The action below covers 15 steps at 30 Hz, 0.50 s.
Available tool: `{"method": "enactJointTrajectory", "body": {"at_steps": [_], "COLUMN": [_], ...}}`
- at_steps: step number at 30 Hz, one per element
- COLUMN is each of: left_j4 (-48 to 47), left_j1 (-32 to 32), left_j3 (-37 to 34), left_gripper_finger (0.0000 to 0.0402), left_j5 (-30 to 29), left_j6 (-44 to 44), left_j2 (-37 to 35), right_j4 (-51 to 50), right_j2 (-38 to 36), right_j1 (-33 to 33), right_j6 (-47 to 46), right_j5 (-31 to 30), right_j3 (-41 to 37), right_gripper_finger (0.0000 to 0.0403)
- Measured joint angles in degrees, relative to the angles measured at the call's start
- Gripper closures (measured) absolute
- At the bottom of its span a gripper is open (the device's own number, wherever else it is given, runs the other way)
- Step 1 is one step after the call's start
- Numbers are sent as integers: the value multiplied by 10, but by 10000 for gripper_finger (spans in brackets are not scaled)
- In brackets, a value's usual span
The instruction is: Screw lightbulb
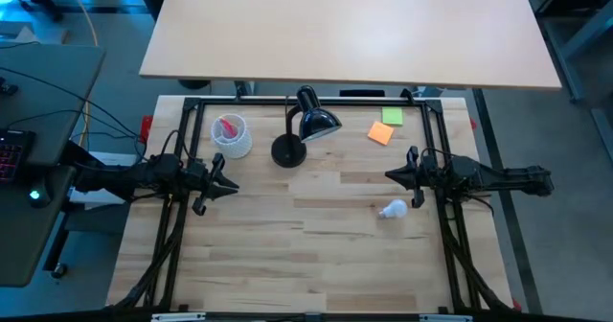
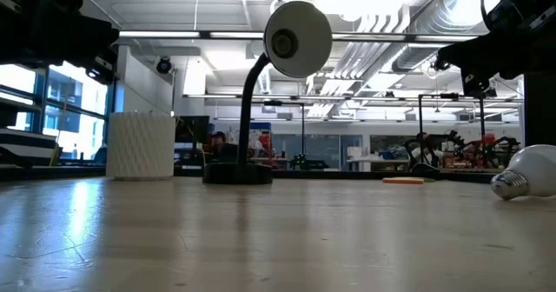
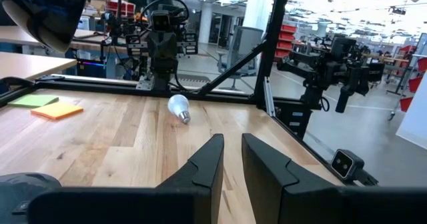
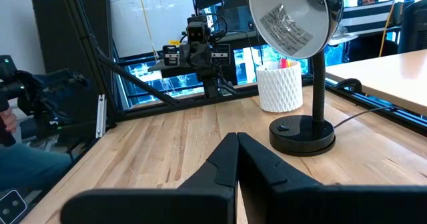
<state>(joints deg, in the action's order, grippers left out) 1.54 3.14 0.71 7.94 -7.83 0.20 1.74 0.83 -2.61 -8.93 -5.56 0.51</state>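
Wood-plank table (image 1: pixel 316 236) inside a black frame, open lab behind. Right gripper (image 4: pixel 237 144) clenched, empty, held above the table's right side; the lightbulb (image 1: pixel 393 209) lies on its side on the wood just beside it. Left gripper (image 3: pixel 227 151) fingers slightly apart, grasping nothing, over the left side. Black desk lamp (image 1: pixel 305 130) stands at the back centre, a label inside its shade unreadable. White cup (image 1: pixel 232 136) left of it, sticky notes (image 1: pixel 385 126) to its right.
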Motion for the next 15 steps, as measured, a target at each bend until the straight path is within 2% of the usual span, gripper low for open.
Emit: {"method": "enactJointTrajectory", "body": {"at_steps": [7, 11, 15], "left_j4": [0, 1, 11], "left_j1": [0, 0, 0], "left_j3": [0, 0, 0], "left_gripper_finger": [351, 351, 351], "left_j5": [0, 0, -1], "left_j6": [-3, -53, -56], "left_j2": [0, 0, 0], "right_j4": [0, 0, 0], "right_j2": [0, 0, 0], "right_j1": [0, 0, 0], "right_j6": [0, 0, 0], "right_j5": [0, 0, 0], "right_j3": [0, 0, 0], "right_gripper_finger": [402, 402, 402]}}
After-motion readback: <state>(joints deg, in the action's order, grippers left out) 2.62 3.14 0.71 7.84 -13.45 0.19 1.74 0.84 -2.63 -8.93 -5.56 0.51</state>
